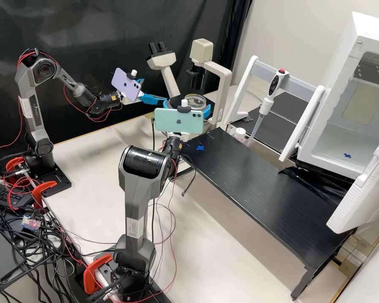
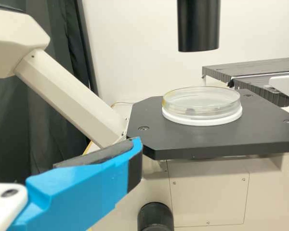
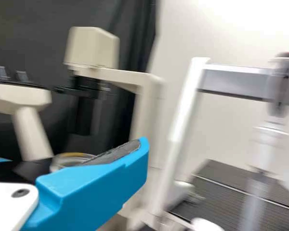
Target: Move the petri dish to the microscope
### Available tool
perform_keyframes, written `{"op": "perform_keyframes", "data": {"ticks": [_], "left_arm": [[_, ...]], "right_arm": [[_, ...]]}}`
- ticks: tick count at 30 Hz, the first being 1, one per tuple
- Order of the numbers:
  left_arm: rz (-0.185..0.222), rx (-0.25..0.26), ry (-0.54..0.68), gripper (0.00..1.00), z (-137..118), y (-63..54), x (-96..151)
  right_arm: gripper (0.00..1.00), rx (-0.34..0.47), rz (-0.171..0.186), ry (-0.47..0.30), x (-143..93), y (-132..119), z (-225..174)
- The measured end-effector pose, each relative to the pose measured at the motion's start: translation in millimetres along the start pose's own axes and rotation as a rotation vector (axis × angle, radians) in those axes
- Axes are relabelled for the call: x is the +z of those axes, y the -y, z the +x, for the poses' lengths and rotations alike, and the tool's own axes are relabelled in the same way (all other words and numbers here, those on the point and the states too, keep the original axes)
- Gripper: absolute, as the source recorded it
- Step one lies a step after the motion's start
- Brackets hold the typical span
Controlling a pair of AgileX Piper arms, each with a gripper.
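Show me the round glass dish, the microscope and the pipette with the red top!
Petri dish [image 2: 202,104]: left wrist view, on its clear glass.
Microscope [image 1: 225,87]: high view, on its cream post.
Pipette [image 1: 266,106]: high view, on its white middle part.

I count two arms, two phones, two blue marks, one microscope, one petri dish and one pipette.

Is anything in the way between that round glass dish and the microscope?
Nothing visible blocks it: the petri dish is already at the microscope stage, with only a white ring beneath the glass. The black tube above hangs clear of it.
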Motion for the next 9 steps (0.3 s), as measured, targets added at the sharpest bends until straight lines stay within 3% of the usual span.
{"op": "perform_keyframes", "data": {"ticks": [4, 9], "left_arm": [[0.000, 0.000, 0.000, 1.00, 0, 0.0, 0], [0.000, 0.000, 0.000, 1.00, 0, 0.0, 0]], "right_arm": [[1.00, 0.034, -0.023, 0.105, 21, -2, -16], [1.00, 0.013, -0.038, 0.221, 50, -1, -33]]}}
